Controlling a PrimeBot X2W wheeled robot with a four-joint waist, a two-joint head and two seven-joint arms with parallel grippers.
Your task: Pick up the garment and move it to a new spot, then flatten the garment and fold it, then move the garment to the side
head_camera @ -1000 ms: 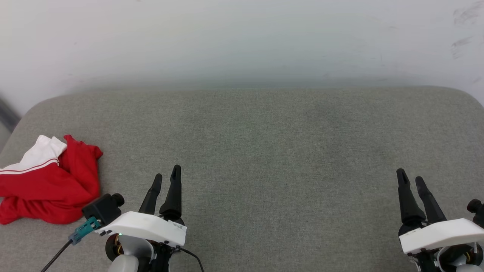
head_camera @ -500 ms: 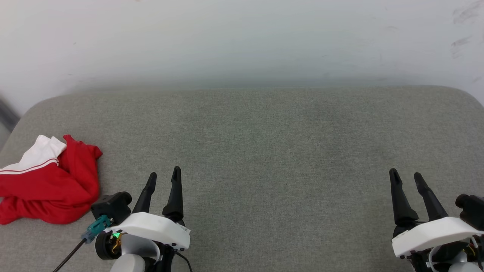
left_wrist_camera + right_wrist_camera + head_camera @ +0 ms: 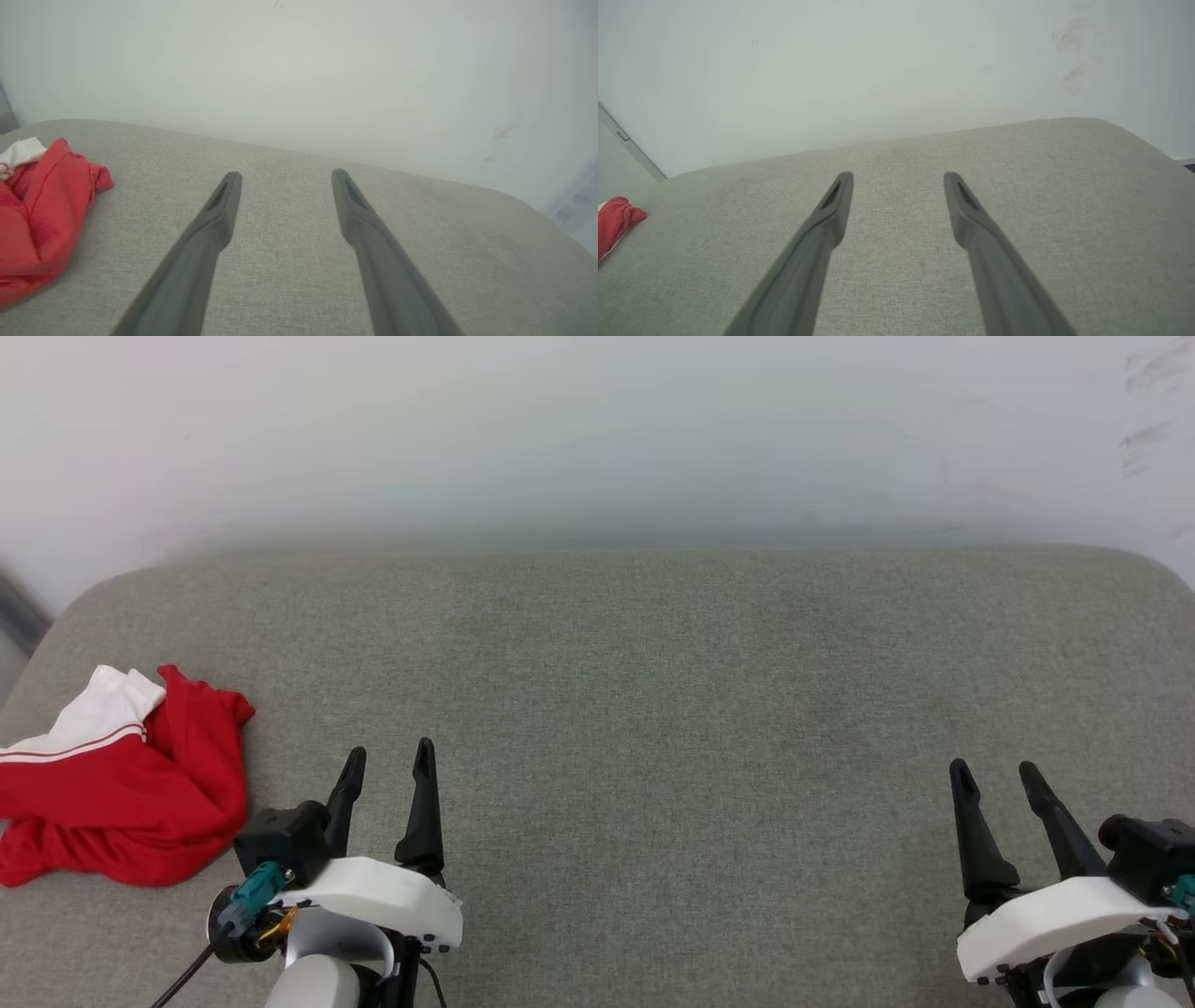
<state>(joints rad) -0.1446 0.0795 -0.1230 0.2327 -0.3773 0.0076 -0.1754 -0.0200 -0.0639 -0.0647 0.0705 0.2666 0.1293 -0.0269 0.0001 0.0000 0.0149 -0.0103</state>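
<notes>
The garment (image 3: pixel 121 784), bright red with a white striped sleeve, lies crumpled at the far left of the grey cushion (image 3: pixel 653 691). It shows again as the garment (image 3: pixel 32 219) at the left wrist view's left edge and as a small red bit of the garment (image 3: pixel 614 221) far left in the right wrist view. My left gripper (image 3: pixel 387 761) hovers open just right of the cloth, apart from it, nothing between its fingers (image 3: pixel 224 200). My right gripper (image 3: pixel 994 775) stands open near the lower right, empty, with its fingers (image 3: pixel 838 200) spread over bare fabric.
A pale wall (image 3: pixel 597 429) rises right behind the cushion's far edge. The cushion's rounded corners fall away at left and right. Wide bare grey fabric stretches between the two grippers.
Both grippers have turned a little to the left, the left one's fingertips edging toward the garment. The garment has not moved.
</notes>
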